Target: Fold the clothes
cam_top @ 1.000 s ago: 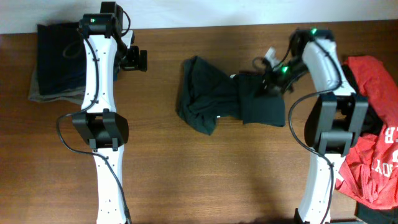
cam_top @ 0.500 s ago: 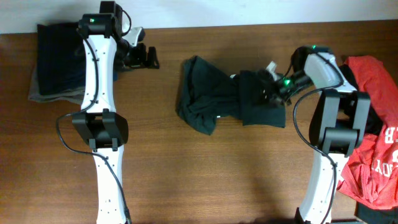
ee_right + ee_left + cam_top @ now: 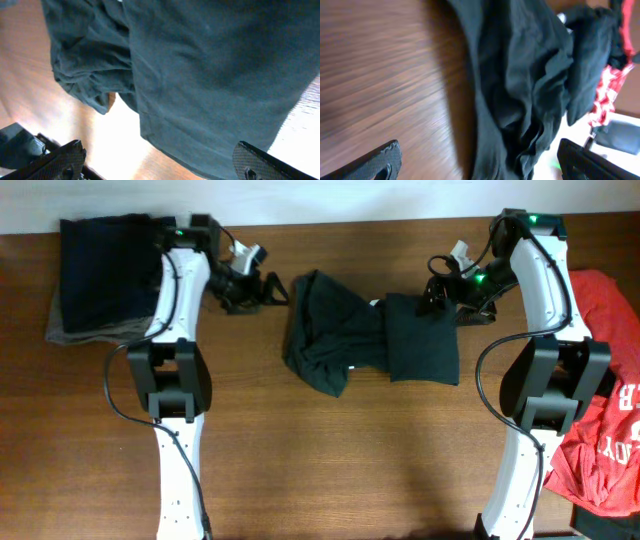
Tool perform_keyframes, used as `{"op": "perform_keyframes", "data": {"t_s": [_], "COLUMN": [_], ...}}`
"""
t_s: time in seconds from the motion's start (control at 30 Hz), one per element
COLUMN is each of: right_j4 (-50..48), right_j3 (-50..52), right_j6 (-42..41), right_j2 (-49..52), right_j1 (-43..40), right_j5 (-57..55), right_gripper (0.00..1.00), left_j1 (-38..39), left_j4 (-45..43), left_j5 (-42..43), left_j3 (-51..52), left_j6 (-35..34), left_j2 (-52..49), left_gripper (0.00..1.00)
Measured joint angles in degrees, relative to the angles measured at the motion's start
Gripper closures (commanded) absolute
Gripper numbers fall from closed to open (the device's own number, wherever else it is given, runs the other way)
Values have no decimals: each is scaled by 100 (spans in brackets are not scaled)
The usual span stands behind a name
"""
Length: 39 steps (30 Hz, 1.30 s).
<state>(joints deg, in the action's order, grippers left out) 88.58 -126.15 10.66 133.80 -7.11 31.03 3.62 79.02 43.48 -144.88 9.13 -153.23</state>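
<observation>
At the middle of the wooden surface (image 3: 340,470) lies the crumpled charcoal T-shirt (image 3: 370,345), soft and creased, with bare wood all round it, the left hand (image 3: 270,290) just off its left edge, the right hand (image 3: 437,292) over its flatter right flap, both spread wide and empty.

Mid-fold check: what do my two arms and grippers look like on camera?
The left arm and right arm are white links with black joint housings, looping black cables and green lights. The left gripper and right gripper are black, two-fingered.
</observation>
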Motion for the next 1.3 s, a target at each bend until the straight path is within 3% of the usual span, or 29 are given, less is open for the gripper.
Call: {"op": "perform_keyframes", "data": {"t_s": [0.17,0.47,0.7,0.9,1.0,1.13,1.2,1.3], "right_j4": [13,15,15,13,13,13,13,13], "right_j3": [0,0,0,0,0,0,0,0], "right_j6": [-22,-39,-39,-42,-39,-42,-42,-39], "right_j2": [0,0,0,0,0,0,0,0], "right_j1": [0,0,0,0,0,0,0,0], "right_j5": [-105,-125,-125,-125,-125,-125,-125,-127], "right_gripper": [1,1,1,1,1,1,1,1], "left_j1": [289,365,758,1228,1412,1631,1690,1727], "left_j4": [-501,-1058,-1451,-1805,-1860,-1886,-1886,-1882], "left_j5": [588,997,1029,531,173,-409,-592,-822], "left_j3": [769,1141,1274,1276,1276,1283,1290,1346], "left_j6": [57,-177,-507,-938,-1010,-1080,-1108,-1172], "left_j2": [0,81,138,229,280,280,280,269], "left_gripper": [1,1,1,1,26,51,76,100]}}
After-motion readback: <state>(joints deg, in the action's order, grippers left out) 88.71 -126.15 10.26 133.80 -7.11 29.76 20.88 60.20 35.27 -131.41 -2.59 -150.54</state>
